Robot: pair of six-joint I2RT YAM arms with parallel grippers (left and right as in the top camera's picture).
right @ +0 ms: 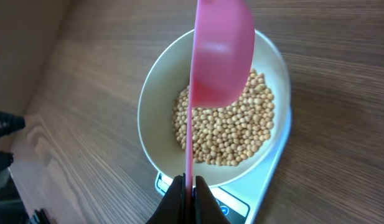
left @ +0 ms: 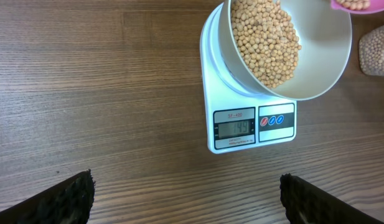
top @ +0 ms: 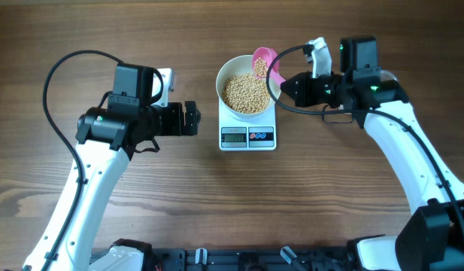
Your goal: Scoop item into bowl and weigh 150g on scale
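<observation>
Left gripper [top: 190, 118]: jaws spread wide, nothing in them; parked left of the scale [top: 248, 138] and apart from it, likely so its wrist camera has the display [left: 234, 129] in sight and the arm is clear of the pour
Scale: flat on the wood table [top: 179, 203], display edge toward the robot
White bowl [left: 328, 56]: centred on the scale's platform, so each added bean registers at once
Soybeans [top: 247, 92]: heaped in the bowl
Pink scoop [right: 221, 56]: tipped on its side above the bowl's far right rim, a good clump of beans in it; I judge for trickling in the last few
Right gripper [right: 190, 188]: fingers pinched tight on the scoop's thin handle
Writing: red model mark above the display looks like SF-400; digits seem to read 149, blurred, so the target looks nearly met
</observation>
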